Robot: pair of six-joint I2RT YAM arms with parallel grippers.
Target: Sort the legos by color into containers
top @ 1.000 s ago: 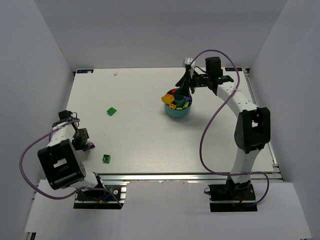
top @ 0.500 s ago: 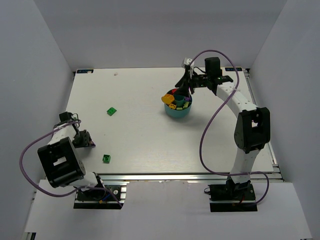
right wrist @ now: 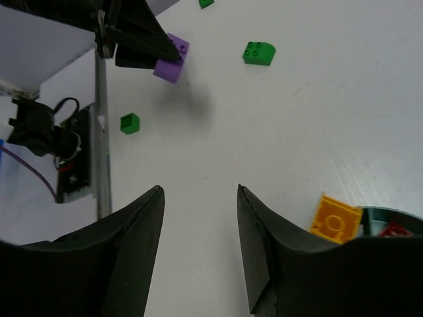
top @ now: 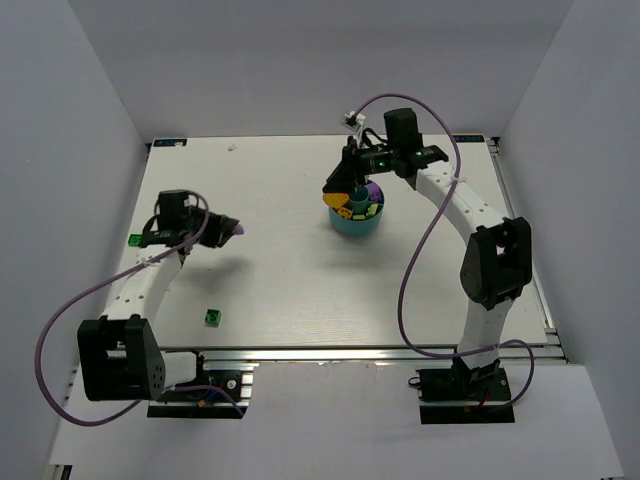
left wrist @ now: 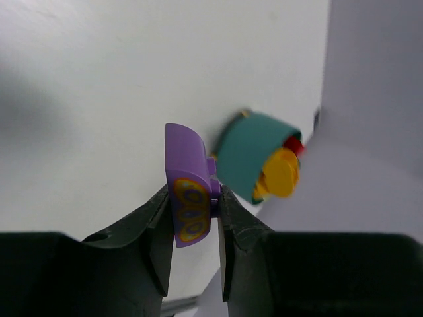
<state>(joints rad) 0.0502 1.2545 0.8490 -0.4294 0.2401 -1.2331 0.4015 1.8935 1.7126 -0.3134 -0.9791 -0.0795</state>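
A purple brick point(left wrist: 190, 198) is held aloft at the left. A dark green brick point(top: 213, 317) is located nearer. Coloured bricks point(top: 343, 212) are contained in the teal dish point(top: 355, 229), far right.

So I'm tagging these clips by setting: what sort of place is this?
Probably a robotics lab test cell: a white table boxed in by plain panels, left arm and right arm bolted to a metal rail at its edge, with a teal dish and toy bricks as props.

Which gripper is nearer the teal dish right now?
Right. The right gripper hovers open by the far-left rim of the teal dish; the left gripper is well away on the table's left side, holding a purple brick.
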